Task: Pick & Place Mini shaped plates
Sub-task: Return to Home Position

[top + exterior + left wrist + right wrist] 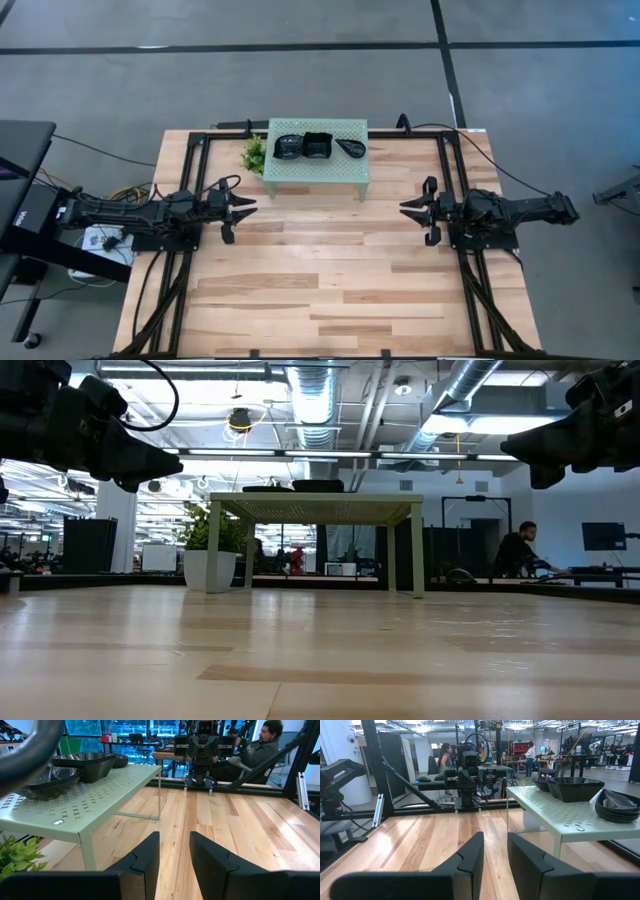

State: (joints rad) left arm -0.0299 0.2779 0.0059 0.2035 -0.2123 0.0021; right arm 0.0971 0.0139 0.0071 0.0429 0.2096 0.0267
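Plates: the mini shaped plates are all set on the mint-green stand at the far side of the bench, sorted into three nested piles
Piles: a roundish pile is nearest the plant, a squarish pile sits in the middle, and a drop-shaped pile is at the other end; the piles are close together, and whether they touch cannot be told
Bench top: no plate is seen on the wood
Left hand: the left hand is held above the bench on its own side, well apart from the stand; its fingers are parted by a narrow gap and nothing is held
Right hand: the right hand is held likewise on the opposite side, facing the left one; its fingers are slightly apart and empty
Stage: sorting is judged finished, with both arms at or near rest
Handling: the plates are judged light, stiff and hard; the glossy black glaze is expected to be slippery, and the rims could chip if knocked
Hold: a plate is best taken at the rim, one finger inside and one outside; on the drop shape, the broad end is preferred to the narrow tip
Risk: in a nested pile, the plate below may be dragged up with the top one
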